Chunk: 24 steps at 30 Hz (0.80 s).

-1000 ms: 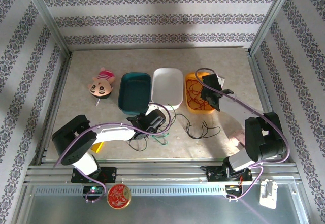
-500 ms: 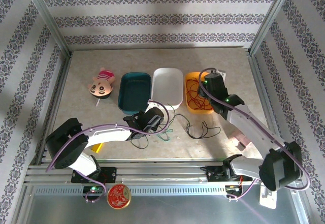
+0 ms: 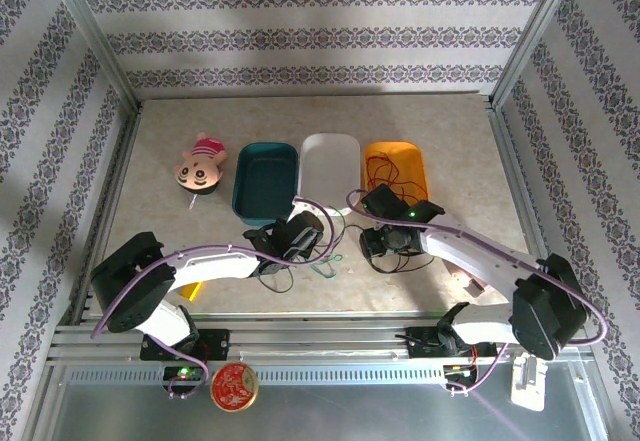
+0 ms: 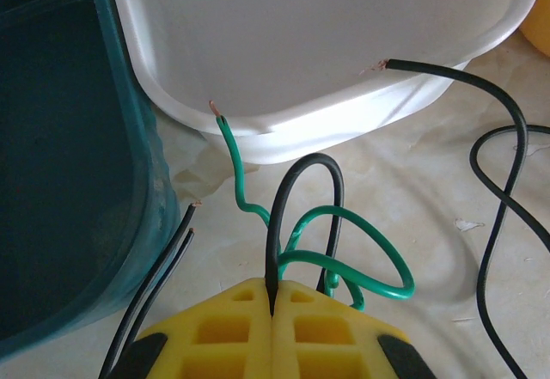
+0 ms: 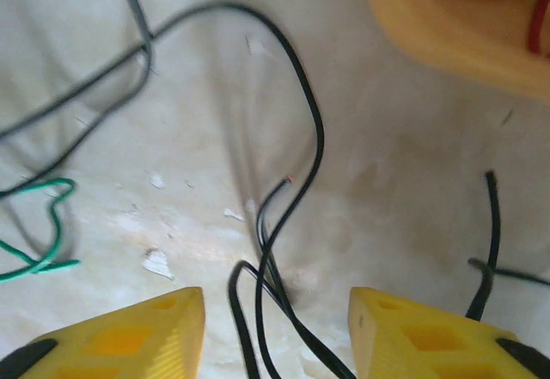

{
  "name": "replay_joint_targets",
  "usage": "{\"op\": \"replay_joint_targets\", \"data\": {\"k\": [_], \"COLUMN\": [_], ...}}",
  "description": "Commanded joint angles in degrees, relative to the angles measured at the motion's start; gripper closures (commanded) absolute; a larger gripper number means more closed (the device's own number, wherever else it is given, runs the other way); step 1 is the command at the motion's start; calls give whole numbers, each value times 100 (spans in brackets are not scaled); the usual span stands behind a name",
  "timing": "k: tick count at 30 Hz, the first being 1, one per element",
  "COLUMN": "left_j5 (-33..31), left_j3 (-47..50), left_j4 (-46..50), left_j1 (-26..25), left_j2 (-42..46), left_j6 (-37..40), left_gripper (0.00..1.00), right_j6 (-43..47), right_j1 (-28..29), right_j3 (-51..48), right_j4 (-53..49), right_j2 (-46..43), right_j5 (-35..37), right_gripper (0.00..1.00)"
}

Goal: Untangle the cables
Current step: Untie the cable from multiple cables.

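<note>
Black cable loop (image 4: 308, 159), pinched by the left gripper (image 4: 273, 310), arches toward the white tub (image 4: 326, 52); right gripper (image 5: 275, 300) gapes over more cables (image 5: 315, 134).

Ref: middle tub (image 3: 330, 166). Left tub (image 3: 265, 179) sits just beside it on the left, with the plush toy (image 3: 199, 169) further left. Right tub (image 3: 397, 161) is just beside it on the right, one cable (image 3: 380, 173) lying inside. Loose cables (image 4: 314, 156) lie on the table (image 3: 455, 141) in front of it. Left gripper (image 4: 273, 302) is near its front-left corner and right gripper (image 5: 275, 297) near its front-right, over those cables.
</note>
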State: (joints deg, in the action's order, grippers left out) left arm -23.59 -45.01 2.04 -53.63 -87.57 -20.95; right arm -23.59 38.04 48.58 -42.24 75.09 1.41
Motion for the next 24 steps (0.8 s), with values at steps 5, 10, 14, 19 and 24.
{"op": "replay_joint_targets", "data": {"k": [5, 10, 14, 19, 24], "left_j5": [-57, -71, -84, -82, -101], "left_j3": [71, 142, 147, 168, 195], "left_j4": [-171, -168, -95, -73, -13], "left_j1": [-96, -104, -104, -104, -104], "left_j2": [-72, -124, -241, -446, -710], "left_j6": [-40, -130, -197, -293, -420], "left_gripper": [100, 100, 100, 100, 100], "right_j6": [80, -14, -101, -158, 19], "right_j1": [67, -7, -279, -575, -913], "right_j3": [137, 379, 803, 1162, 1368], "right_j4": [-166, -144, -9, 875, 2043], "right_j2": [353, -253, -1024, -1941, -2370], "right_j5": [10, 570, 973, 1577, 1930], "right_gripper": [91, 100, 100, 100, 100]}}
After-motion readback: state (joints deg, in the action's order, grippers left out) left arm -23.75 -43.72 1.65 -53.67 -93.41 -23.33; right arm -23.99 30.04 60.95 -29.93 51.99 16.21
